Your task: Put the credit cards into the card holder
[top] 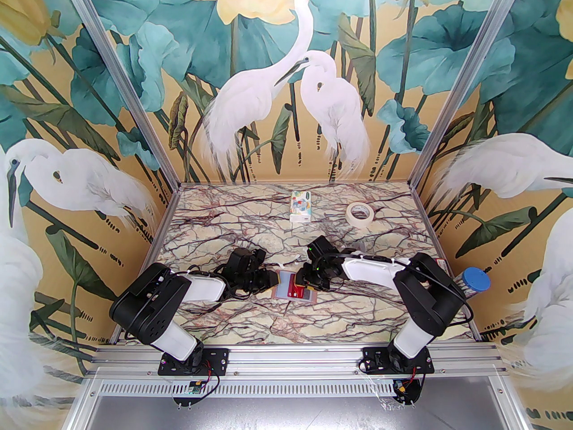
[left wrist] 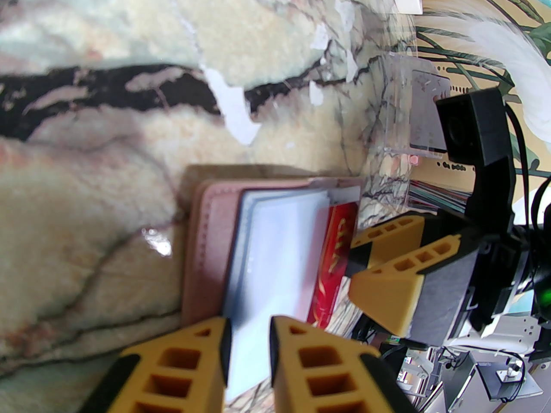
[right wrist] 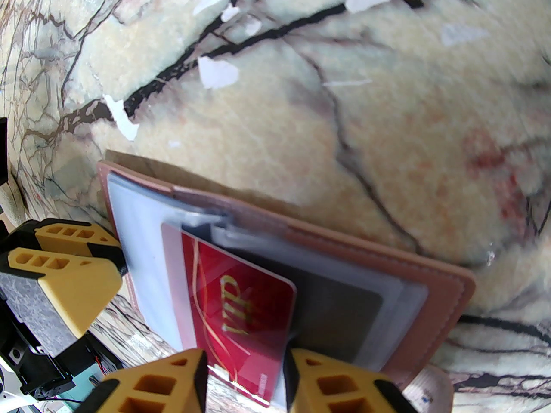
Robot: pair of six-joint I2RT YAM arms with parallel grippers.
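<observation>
The card holder (top: 286, 294) lies open on the marble table between the arms, dusty pink outside (right wrist: 434, 316) with clear pale-blue sleeves (left wrist: 275, 248). A red credit card (right wrist: 241, 299) with gold "VIP" lettering sits partly inside one sleeve, its near end sticking out. My right gripper (right wrist: 245, 374) is open around that near end, at the holder's right side (top: 303, 280). My left gripper (left wrist: 249, 351) is slightly open over a pale sleeve leaf at the holder's left edge (top: 270, 280). In the left wrist view the red card (left wrist: 335, 252) lies just in front of the right gripper's fingers (left wrist: 387, 282).
A white patterned tissue pack (top: 301, 205) and a roll of tape (top: 360, 215) sit near the back wall. A blue-capped container (top: 475, 280) stands at the right edge. A clear plastic box (left wrist: 413, 114) and a striped pack (left wrist: 434, 192) lie beyond the holder.
</observation>
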